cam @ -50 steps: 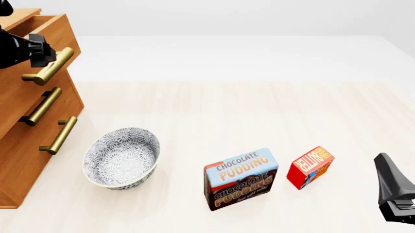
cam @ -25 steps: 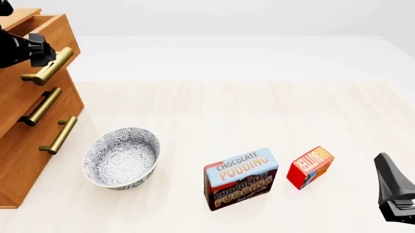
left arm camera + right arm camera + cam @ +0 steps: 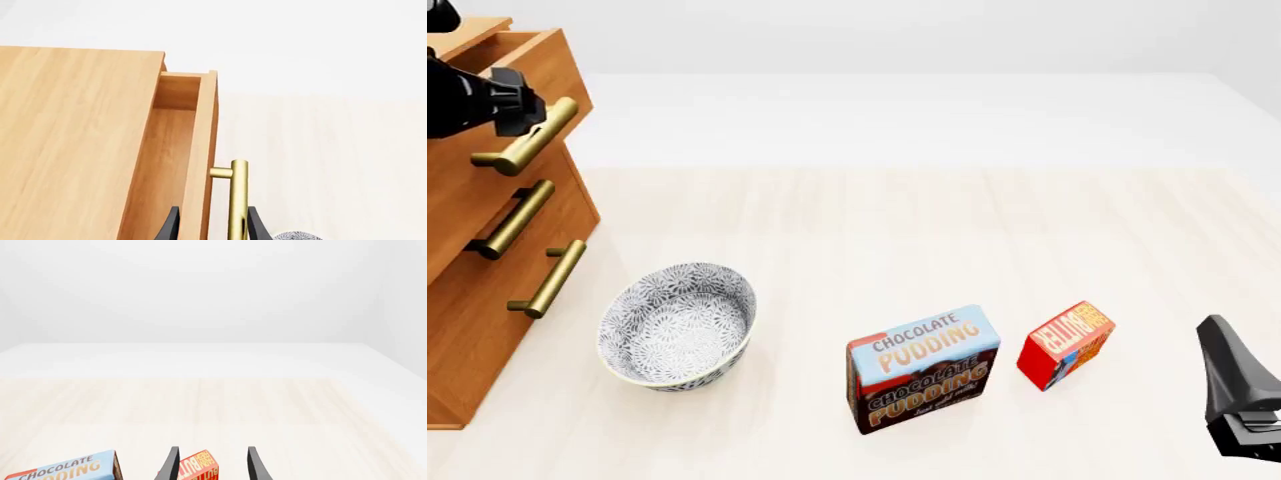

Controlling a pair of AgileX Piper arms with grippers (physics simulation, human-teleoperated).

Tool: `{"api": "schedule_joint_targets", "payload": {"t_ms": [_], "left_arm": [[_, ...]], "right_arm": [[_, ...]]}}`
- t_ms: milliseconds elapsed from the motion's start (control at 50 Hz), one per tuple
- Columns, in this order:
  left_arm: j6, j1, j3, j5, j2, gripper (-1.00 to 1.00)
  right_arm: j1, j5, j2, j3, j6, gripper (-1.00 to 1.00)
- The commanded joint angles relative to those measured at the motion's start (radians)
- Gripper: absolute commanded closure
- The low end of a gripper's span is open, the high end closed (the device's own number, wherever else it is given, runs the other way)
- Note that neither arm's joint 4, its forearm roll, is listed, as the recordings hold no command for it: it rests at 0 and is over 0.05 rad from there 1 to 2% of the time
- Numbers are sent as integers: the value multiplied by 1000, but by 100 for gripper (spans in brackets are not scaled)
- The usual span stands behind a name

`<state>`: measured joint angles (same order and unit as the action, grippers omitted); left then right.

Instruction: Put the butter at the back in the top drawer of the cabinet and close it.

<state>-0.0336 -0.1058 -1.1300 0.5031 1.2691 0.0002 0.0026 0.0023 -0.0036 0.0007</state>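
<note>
**Front view: top drawer pulled out, butter on the desk**

Front view shows the pale wooden desk carrying everything. Largest on it is the cabinet at the far left, three drawers stacked, each with a brass bar handle. The top drawer stands partly pulled out from the cabinet, its inside visible in the left wrist view as bare wood. The left gripper is at that drawer's handle; in the left wrist view its fingers lie on either side of the drawer front and the handle, spread apart around them, and contact cannot be judged.

To the right of the cabinet, near it, sits a patterned bowl, upright. Farther right of the cabinet stands the Chocolate Pudding box. Just beyond that box, farthest from the cabinet, is the butter, resting on the desk, red with an orange-yellow face.

The right gripper hangs well right of the cabinet, near the butter but apart from it; the right wrist view shows its fingers spread, holding nothing.
</note>
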Motion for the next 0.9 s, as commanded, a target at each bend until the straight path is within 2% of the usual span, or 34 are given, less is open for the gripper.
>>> {"api": "schedule_joint_targets", "payload": {"t_ms": [20,900], "left_arm": [[3,23,31,-5,64,-100],[27,133,-29,-18,157,-100]], "right_arm": [[0,0,0,0,0,-100],[0,0,0,0,0,-100]]}}
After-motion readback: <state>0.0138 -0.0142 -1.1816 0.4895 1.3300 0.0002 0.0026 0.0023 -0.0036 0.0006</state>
